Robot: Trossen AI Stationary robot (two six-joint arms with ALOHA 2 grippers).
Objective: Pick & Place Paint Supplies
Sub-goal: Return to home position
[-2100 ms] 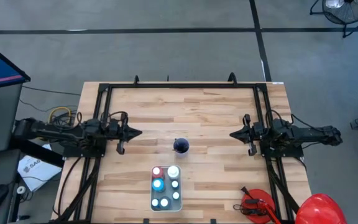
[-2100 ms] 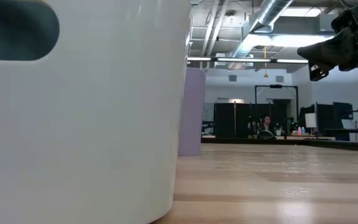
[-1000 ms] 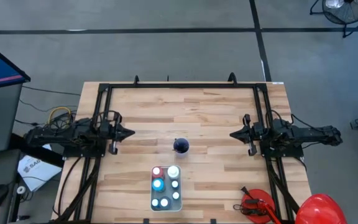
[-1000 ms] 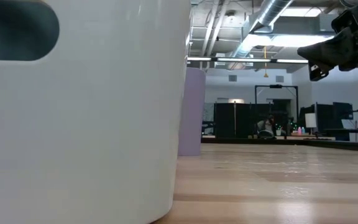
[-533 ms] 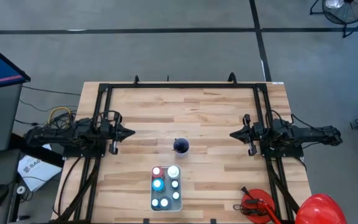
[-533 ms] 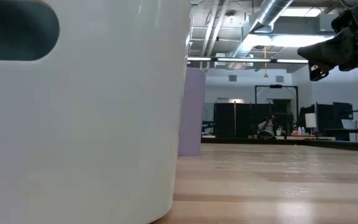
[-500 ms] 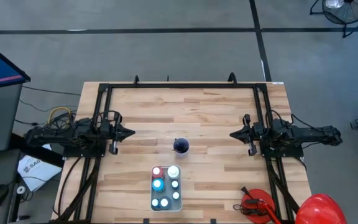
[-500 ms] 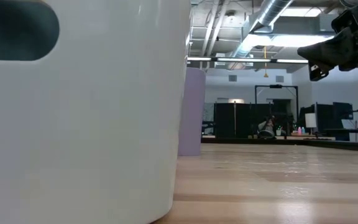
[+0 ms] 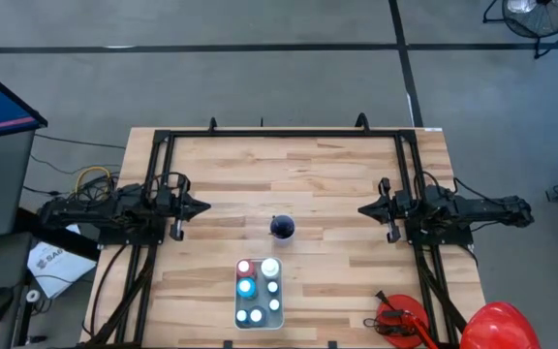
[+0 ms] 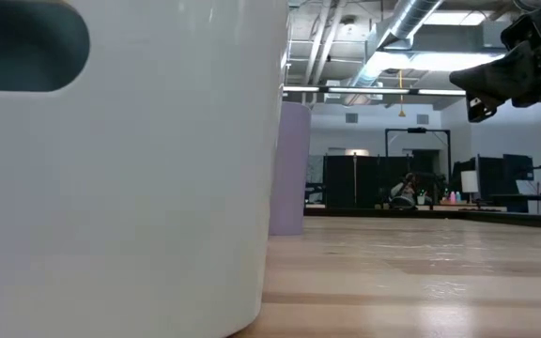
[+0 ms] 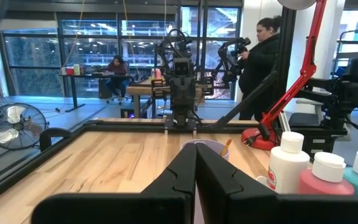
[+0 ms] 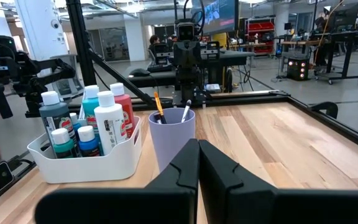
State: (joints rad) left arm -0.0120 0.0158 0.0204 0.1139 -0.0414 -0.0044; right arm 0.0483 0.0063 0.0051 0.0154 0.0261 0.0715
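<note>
A white tray (image 9: 241, 315) near the table's front edge holds several white-capped paint bottles (image 9: 247, 287), red, light blue, white and teal. In the right wrist view the bottles (image 12: 95, 121) stand upright in the tray (image 12: 86, 163). Just beyond it, at mid-table, a lavender cup (image 9: 281, 228) holds thin brushes (image 12: 159, 107). My left gripper (image 9: 206, 206) hovers shut at the table's left, pointing level toward the cup. My right gripper (image 9: 361, 209) hovers shut at the right, facing it. Neither holds anything.
A black frame (image 9: 284, 133) runs round the table's far and side edges. A red desk lamp with a round base and a big red shade stands at the near right corner. A person (image 11: 266, 56) stands beyond the table. Bare wood lies between the grippers and the far edge.
</note>
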